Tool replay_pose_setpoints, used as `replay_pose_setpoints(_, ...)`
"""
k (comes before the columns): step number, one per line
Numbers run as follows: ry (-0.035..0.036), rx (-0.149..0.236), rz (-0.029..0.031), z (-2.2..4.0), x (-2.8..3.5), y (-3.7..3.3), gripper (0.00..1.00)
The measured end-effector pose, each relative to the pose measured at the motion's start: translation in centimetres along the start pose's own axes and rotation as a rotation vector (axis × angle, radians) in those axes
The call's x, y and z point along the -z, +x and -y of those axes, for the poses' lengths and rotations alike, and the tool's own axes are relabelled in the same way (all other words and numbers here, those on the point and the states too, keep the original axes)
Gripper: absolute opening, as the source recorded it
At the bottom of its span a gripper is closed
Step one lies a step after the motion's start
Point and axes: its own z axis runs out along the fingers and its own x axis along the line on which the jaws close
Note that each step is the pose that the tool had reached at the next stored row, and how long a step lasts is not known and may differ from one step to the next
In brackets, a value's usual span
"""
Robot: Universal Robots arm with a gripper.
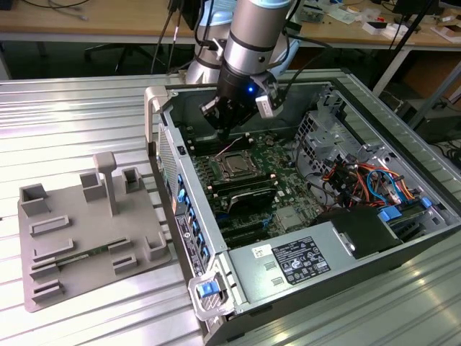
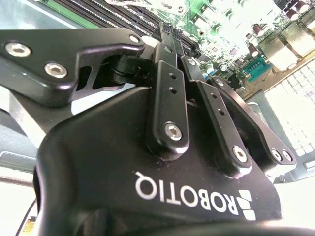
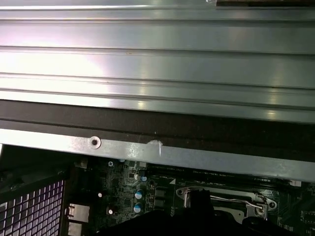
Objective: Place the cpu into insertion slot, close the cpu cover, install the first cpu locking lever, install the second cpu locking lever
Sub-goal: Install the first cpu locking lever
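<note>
Grey fixture plate (image 1: 86, 238) at exterior view's left, lying on ribbed metal table (image 1: 65, 122); several upright posts and small brackets on it, one tall T-shaped post (image 1: 109, 180) near its middle; just beside it, open pc case (image 1: 189, 238), lying on its side with blue tabs along near wall and a blue latch (image 1: 208, 290) at near corner.

Inside case, green motherboard (image 1: 277, 162); slot (image 1: 235, 178) near board's middle, ringed by silver rim; cpu (image 1: 236, 167) seated flat in slot, grey top facing up; cover (image 1: 225, 165) down flat around cpu, not raised. Black RAM slots (image 1: 248, 196) just beside slot on the near side.

Arm (image 1: 252, 36) coming down from the far side into case; gripper (image 1: 225, 130) hanging just above far edge of slot, tip pointing down, apart from cpu; contact with cover or lever: cannot tell. Jaws look drawn together to a narrow tip, nothing seen held between them; same in second wrist view, black links of gripper (image 2: 170, 34) converging to one point over board.

In first wrist view, cover (image 3: 187, 192) edge seen as silver frame, thin wire lever (image 3: 231, 199) lying along it, dark gripper (image 3: 199, 209) tip right at that frame; case wall (image 3: 162, 155) and table (image 3: 157, 59) beyond.

Further to exterior view's right: power supply (image 1: 295, 259) with white label at near side; bundle of orange and blue cables (image 1: 367, 180); metal drive cage (image 1: 320, 119) at far side.
</note>
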Motion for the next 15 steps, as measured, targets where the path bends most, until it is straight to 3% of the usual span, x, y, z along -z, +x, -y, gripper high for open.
replay_pose_setpoints(15, -0.0001, 0.000, 0.0000, 0.04, -0.77, -0.18, 0.11)
